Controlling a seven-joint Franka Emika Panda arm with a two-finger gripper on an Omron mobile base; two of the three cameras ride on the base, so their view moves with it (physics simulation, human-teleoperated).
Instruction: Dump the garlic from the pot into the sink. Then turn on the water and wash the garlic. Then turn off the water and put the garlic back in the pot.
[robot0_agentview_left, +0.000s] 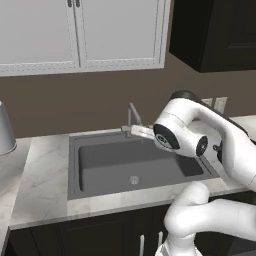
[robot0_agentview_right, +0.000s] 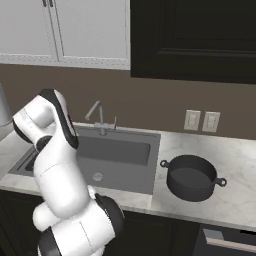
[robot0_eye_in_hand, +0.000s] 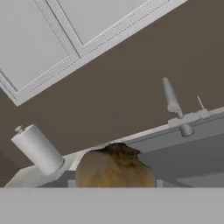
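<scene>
While the arm bends over the sink (robot0_agentview_left: 75, 165), the hand view has a tan-brown lump, the garlic (robot0_eye_in_hand: 114, 167), very close at its bottom edge, right where the finger tips rise; the tips themselves show on either side of it. The jaws stand well apart, and the garlic seems to be pinched between them, above the sink.

From the left base view the gripper cannot be made out clearly, because the white wrist covers it near the faucet (robot0_agentview_left: 133, 118). The basin is dark grey, with a round silver drain (robot0_agentview_left: 133, 180) on its floor. The faucet stands at the far rim of the sink, thin and grey.

On the marble counter (robot0_agentview_right: 235, 165), to the right of the sink, stands the pot (robot0_agentview_right: 191, 177), black, upright, with small loop handles on its two sides. It is well apart from the garlic. It appears to be empty.

At the far left of the counter stands a grey cylinder (robot0_eye_in_hand: 37, 148). Above are white cabinets (robot0_agentview_left: 80, 32).
</scene>
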